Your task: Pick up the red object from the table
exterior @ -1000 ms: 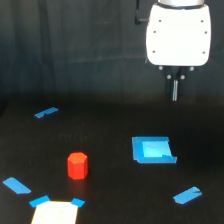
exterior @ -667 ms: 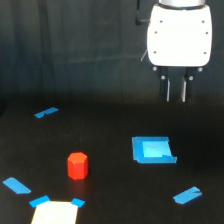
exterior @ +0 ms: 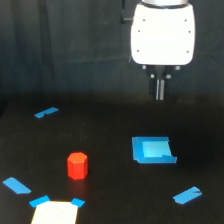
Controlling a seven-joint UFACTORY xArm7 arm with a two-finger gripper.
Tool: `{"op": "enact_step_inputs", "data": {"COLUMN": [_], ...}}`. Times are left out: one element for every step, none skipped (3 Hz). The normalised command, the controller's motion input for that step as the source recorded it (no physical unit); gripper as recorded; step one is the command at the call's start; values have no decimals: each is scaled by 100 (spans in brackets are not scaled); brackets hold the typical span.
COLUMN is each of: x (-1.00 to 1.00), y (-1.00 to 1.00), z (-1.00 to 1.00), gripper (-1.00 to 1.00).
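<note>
The end effector [exterior: 160, 90] is held high above the desk [exterior: 110, 135], its fingers drawn nearly together, with open air beneath it. Directly below, toward the exterior view's right, a flat square of blue tape is seen, with no raised obstacle on that side. The red object [exterior: 77, 165] stands upright, well apart from the tape square, with bare dark surface on all sides. Only flat items lie near it: blue tape strips [exterior: 46, 112] and a pale paper sheet [exterior: 55, 213] just in front.
</note>
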Motion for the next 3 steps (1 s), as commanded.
{"op": "enact_step_inputs", "data": {"x": [100,100,-88], "y": [-100,-100,-36], "z": [100,100,-93], "gripper": [84,67,-100]}}
